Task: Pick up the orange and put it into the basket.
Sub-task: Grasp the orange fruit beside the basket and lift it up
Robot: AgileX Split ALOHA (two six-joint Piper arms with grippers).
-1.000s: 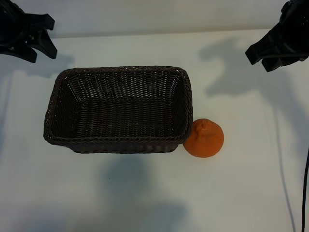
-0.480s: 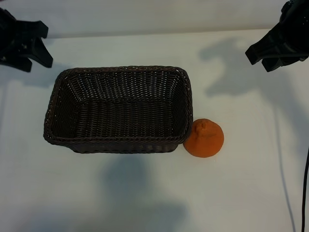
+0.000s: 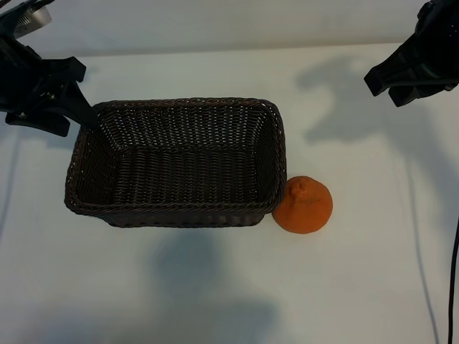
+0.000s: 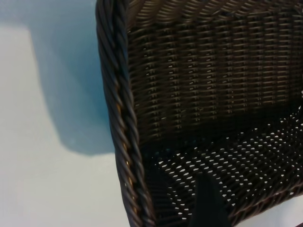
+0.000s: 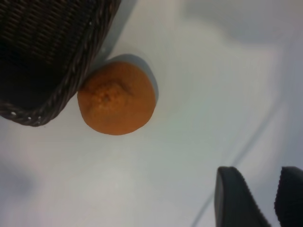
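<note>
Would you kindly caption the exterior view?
Orange rests against the empty basket while both grippers hover apart.

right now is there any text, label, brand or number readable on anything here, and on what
None: no readable text, label, brand or number in any view.
basket: plain dark wicker, no tag showing.
orange: bare dimpled skin, no sticker.
table: plain white, unmarked.
left claw and right claw: plain black, no markings visible.
</note>
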